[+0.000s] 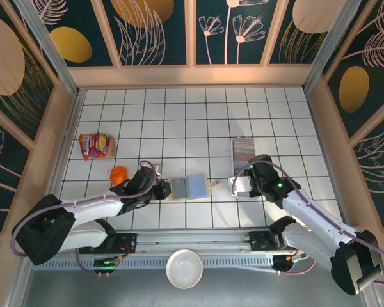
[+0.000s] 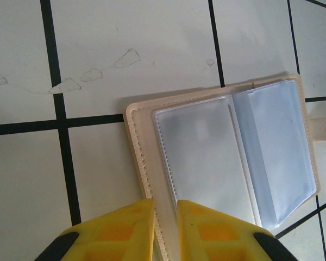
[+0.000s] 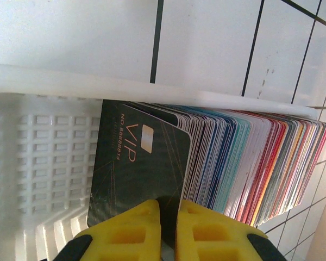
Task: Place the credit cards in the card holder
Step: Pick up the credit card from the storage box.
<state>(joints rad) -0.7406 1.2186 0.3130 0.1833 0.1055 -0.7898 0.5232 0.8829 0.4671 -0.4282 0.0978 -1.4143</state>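
The tan card holder [image 1: 187, 187] lies open on the tiled table, its clear sleeves [image 2: 206, 163] facing up. My left gripper [image 1: 159, 190] is partly open around the holder's tan left edge [image 2: 146, 163], which runs between the yellow fingers [image 2: 125, 228]. The credit cards [image 1: 243, 147] stand packed in a row [image 3: 250, 163] inside a long white tray [image 3: 43, 152]. My right gripper [image 1: 243, 185] is at the tray's near end, closing on a dark card marked VIP [image 3: 136, 163], the front card of the row. The card's lower part is hidden behind the fingers [image 3: 130, 234].
A red and orange snack packet [image 1: 96, 146] and a small orange object [image 1: 119, 174] lie beyond the left arm. A white bowl [image 1: 184, 268] sits in front of the arm bases. Wooden walls [image 1: 192, 75] enclose the table.
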